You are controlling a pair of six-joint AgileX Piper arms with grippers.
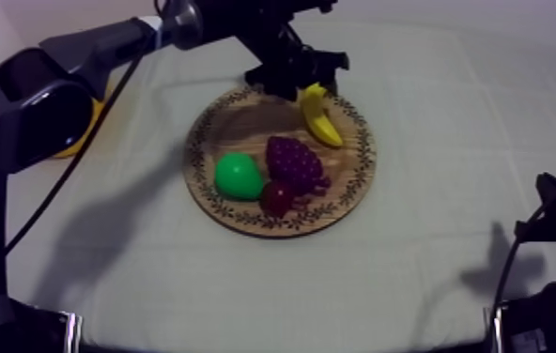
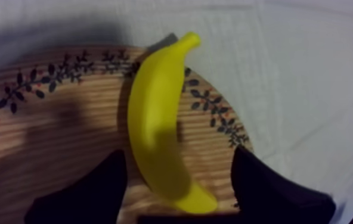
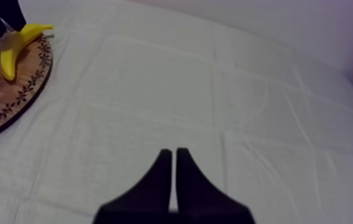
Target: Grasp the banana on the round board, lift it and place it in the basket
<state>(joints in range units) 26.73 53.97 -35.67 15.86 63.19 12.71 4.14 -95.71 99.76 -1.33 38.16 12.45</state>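
The left end effector [image 2: 179, 156] hangs over the board's [image 1: 235, 117] far side, its fingers apart on either side of the banana [image 1: 320, 115], which lies on the board by the far right rim. The right end effector [image 3: 173, 156] is closed on nothing, near right. The yellow behind the left arm, far left, is probably the basket [image 1: 92, 127].

pear [image 1: 238, 176] — green, beside grapes [image 1: 294, 161] | small red fruit [image 1: 276, 197] — just beside both | cloth [image 1: 451, 141] grey-white
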